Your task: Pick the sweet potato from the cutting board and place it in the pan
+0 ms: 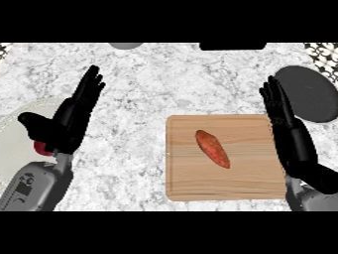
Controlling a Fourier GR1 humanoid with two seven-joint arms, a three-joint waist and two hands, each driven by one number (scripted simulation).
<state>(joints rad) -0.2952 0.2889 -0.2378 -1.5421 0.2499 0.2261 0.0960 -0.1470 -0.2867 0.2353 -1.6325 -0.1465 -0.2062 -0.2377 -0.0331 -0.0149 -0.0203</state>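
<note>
An orange sweet potato (213, 148) lies slanted in the middle of a wooden cutting board (186, 183) on the marble counter. A dark round pan (316, 96) sits at the far right, behind the board. My right hand (290, 130) stands open over the board's right edge, fingers straight and pointing away, a little right of the sweet potato and not touching it. My left hand (70, 116) is open at the left, fingers up, well away from the board.
A pale round plate (3, 144) lies at the left under my left hand, with a red object (41, 149) partly hidden behind the wrist. A grey round thing (126, 45) and a black object (231, 46) sit at the far edge.
</note>
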